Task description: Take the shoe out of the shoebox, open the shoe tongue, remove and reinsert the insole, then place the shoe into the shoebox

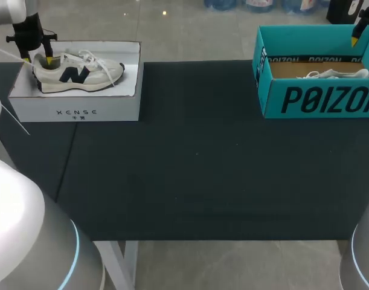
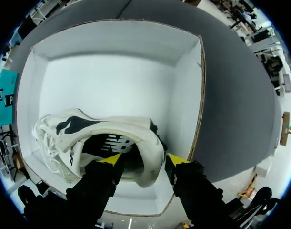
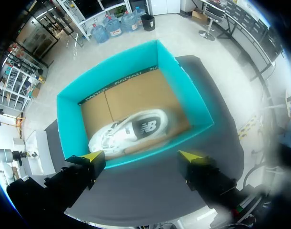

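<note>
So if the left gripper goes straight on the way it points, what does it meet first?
Probably the heel of the cream-white sneaker in the white cardboard shoebox, directly ahead of the left gripper; depth is unclear.

Dark cloth-covered table point(image 1: 196, 169). White shoebox point(image 1: 75, 107) on far left corner, teal shoebox point(image 1: 317, 99) at far right edge, well apart.

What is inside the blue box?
Inside the blue box, a white shoe lies on its side on the brown floor. Anything under the shoe is covered.
</note>
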Controlling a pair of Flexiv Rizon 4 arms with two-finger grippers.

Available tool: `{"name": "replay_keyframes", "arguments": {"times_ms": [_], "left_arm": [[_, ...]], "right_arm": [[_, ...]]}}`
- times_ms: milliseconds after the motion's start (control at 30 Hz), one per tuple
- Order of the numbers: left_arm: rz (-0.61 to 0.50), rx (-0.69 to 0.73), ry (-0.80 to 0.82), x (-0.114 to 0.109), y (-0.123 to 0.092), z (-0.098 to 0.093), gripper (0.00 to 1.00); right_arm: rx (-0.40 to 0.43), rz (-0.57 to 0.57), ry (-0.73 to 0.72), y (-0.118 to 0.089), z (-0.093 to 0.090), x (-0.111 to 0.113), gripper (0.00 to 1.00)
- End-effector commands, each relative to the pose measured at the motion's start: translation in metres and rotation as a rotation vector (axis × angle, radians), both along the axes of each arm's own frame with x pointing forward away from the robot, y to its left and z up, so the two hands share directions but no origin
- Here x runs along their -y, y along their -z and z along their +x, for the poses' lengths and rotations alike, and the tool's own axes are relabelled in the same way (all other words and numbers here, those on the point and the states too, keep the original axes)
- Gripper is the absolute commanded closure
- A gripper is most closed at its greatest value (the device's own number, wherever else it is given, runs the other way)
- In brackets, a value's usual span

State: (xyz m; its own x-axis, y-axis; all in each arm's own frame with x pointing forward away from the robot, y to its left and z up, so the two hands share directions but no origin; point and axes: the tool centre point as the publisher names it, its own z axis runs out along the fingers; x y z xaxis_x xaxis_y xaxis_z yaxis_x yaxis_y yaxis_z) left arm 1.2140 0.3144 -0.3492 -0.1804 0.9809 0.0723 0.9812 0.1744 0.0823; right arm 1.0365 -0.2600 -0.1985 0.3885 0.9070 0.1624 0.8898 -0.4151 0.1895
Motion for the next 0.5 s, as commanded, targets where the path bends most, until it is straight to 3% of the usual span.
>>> {"name": "replay_keyframes", "arguments": {"times_ms": [33,267,333,433,500], "left_arm": [[-0.005,-0.008,0.002,-0.0003,0.0031,0.0082,0.6],[-0.006,-0.011,0.004,0.0001,0.0091,0.0075,0.66],[-0.005,-0.011,0.006,-0.0004,0.0096,0.0069,0.76],[-0.002,-0.008,0.005,-0.0017,0.0082,0.0053,1.0],[0.0,-0.002,0.005,-0.0019,0.0054,0.0045,1.0]], "right_arm": [[-0.001,-0.001,0.001,-0.0001,0.0001,-0.0002,0.0],[-0.001,-0.001,0.001,-0.0001,0.0001,-0.0002,0.0],[-0.001,-0.001,0.001,-0.0001,0.0001,-0.0002,0.0],[-0.001,-0.001,0.001,-0.0001,0.0001,-0.0002,0.0],[-0.001,-0.001,0.001,-0.0001,0.0001,-0.0002,0.0]]}}
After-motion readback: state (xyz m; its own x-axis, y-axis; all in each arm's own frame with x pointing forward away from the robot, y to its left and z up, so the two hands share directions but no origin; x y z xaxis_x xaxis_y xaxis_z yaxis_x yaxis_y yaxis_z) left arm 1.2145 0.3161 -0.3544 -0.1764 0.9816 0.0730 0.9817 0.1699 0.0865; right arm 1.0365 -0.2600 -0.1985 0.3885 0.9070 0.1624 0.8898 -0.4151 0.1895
